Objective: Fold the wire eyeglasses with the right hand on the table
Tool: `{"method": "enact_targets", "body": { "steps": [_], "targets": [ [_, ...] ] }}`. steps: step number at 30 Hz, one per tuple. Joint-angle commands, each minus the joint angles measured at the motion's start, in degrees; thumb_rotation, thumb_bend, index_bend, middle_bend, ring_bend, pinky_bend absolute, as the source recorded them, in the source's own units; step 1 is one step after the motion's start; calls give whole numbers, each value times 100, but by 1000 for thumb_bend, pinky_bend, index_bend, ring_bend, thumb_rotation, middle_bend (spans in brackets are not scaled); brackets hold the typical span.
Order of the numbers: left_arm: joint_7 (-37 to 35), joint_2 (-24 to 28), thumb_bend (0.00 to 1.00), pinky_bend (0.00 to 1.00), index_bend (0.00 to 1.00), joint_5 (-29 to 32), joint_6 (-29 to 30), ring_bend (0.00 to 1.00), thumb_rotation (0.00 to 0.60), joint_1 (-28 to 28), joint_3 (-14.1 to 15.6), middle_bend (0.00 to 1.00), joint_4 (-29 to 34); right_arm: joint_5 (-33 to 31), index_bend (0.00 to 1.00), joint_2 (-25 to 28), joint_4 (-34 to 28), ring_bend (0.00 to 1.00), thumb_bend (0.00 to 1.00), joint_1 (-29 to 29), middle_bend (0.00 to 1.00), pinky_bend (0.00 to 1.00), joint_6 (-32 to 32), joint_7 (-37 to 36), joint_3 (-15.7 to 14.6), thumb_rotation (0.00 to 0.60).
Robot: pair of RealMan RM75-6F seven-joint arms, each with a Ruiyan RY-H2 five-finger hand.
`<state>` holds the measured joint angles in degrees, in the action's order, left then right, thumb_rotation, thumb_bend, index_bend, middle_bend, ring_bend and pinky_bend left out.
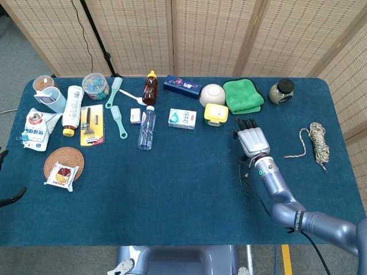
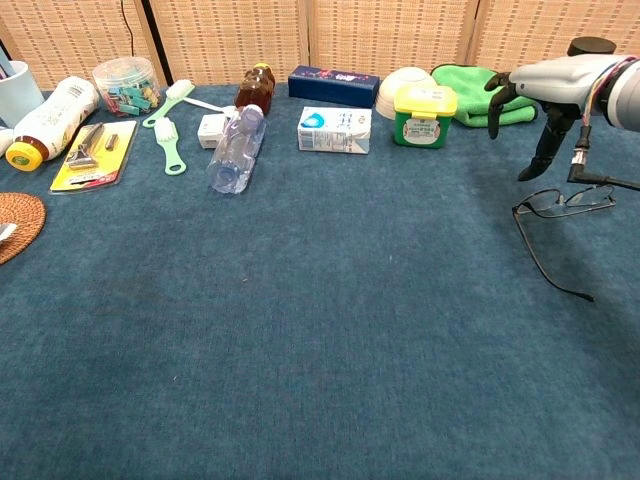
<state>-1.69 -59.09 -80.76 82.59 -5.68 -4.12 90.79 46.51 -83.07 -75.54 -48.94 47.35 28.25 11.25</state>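
Note:
The thin black wire eyeglasses (image 2: 560, 204) lie on the blue cloth at the right, one temple stretched out toward the front edge. In the head view only part of the eyeglasses (image 1: 245, 179) shows, beside my right wrist. My right hand (image 2: 545, 90) hovers above and behind them, fingers spread and pointing toward the back of the table, holding nothing; its thumb hangs down without touching the frame. From the head view the right hand (image 1: 250, 140) sits just in front of the yellow-lidded tub. Only dark tips of my left hand (image 1: 11, 198) show at the left edge.
Close behind the hand are a yellow-lidded green tub (image 2: 424, 101), a folded green towel (image 2: 480, 90), a white bowl (image 1: 212, 93) and a jar (image 1: 281, 90). A coil of rope (image 1: 318, 143) lies to the right. A bottle (image 2: 233, 150), boxes and toiletries fill the back left.

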Motion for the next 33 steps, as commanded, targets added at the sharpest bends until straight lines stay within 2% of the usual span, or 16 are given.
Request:
{"method": "enact_targets", "body": {
  "steps": [1, 6, 14, 27, 33],
  "targets": [
    [10, 6, 199, 0, 0, 5, 6, 0, 442, 4, -3, 0, 11, -107, 370, -148, 361, 0, 130, -84, 28, 0, -178, -26, -32, 600],
    [39, 22, 198, 0, 0, 11, 21, 0, 440, 13, -8, 0, 33, -209, 373, -281, 808, 0, 130, -145, 31, 0, -427, -6, -133, 600],
    [58, 16, 199, 0, 0, -4, 4, 0, 443, -4, -11, 0, 54, -361, 367, -201, 746, 0, 130, -178, 31, 0, -549, 200, -309, 600],
    [38, -18, 199, 0, 0, -27, -6, 0, 441, -19, -13, 0, 36, -444, 359, 162, -72, 0, 129, -78, 31, 0, -279, 448, -585, 600],
    [46, -27, 198, 0, 0, -50, -11, 0, 442, -43, -23, 0, 42, -219, 328, 396, -602, 0, 129, 61, 30, 0, 14, 137, -470, 600]
  ]
}}
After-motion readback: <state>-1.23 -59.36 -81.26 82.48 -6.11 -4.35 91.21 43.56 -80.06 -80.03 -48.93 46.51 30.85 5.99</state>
